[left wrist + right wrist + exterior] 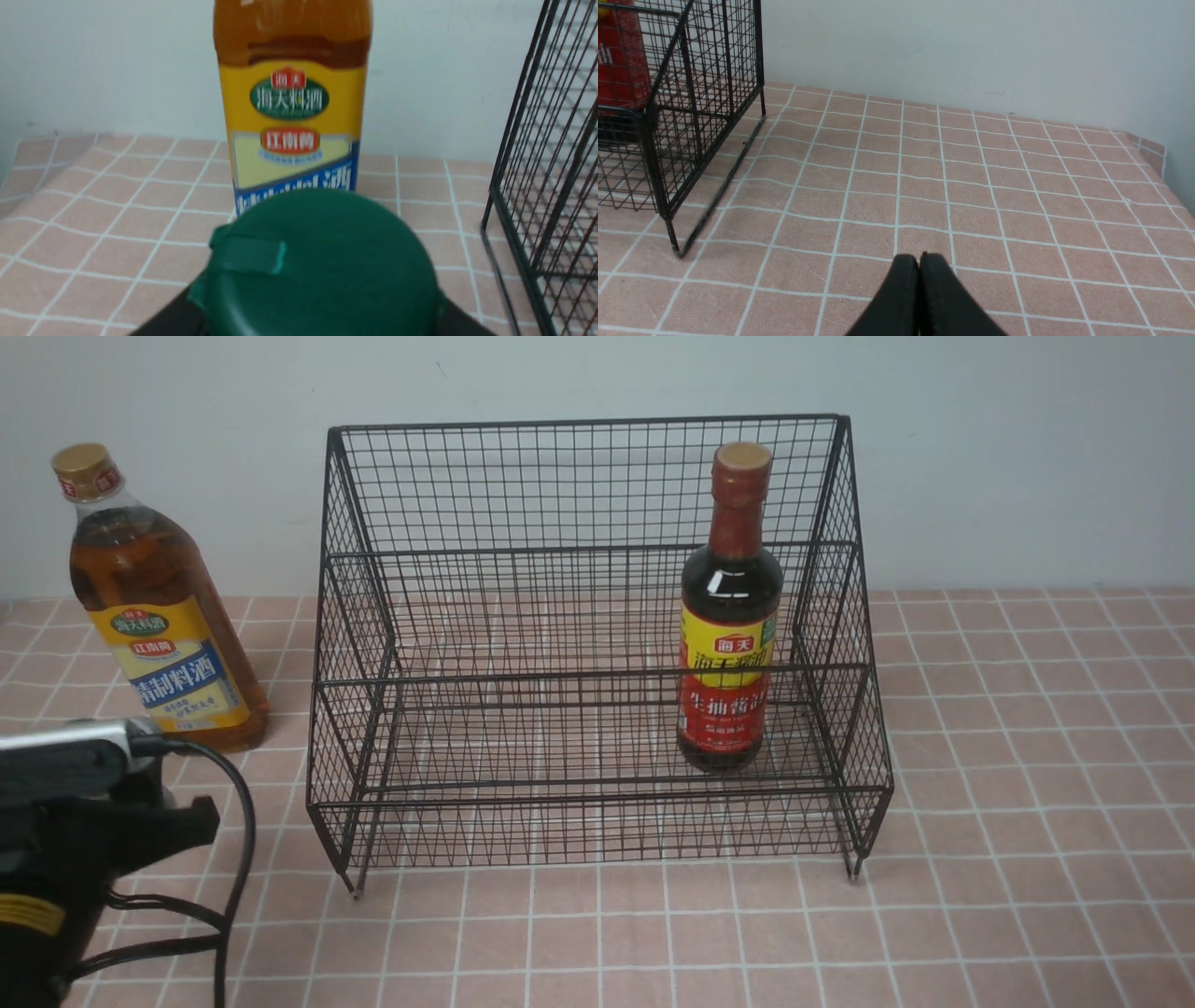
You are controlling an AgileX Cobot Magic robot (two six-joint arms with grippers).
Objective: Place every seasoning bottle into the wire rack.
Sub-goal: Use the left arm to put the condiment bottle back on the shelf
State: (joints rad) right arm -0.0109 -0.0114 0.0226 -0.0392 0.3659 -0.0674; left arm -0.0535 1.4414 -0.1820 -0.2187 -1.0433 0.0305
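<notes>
In the left wrist view the green-capped shaker jar (327,266) fills the space between my left gripper's (317,303) black fingers (161,322), which press on both sides of its cap. The front view hides the jar behind my left arm (84,821). Just beyond the jar, the tall amber bottle (154,616) (292,116) stands upright on the table, left of the wire rack (560,485). The dark soy-sauce bottle (730,616) stands upright in the rack's lower tier at the right. My right gripper (919,258) is shut and empty, low over the table to the right of the rack (691,93).
A pink tiled cloth (1027,756) covers the table and a pale wall (1027,448) runs close behind the rack. The rack's side mesh (551,163) stands close to the right of my left gripper. The left arm's cable (238,859) hangs by the rack's front left leg.
</notes>
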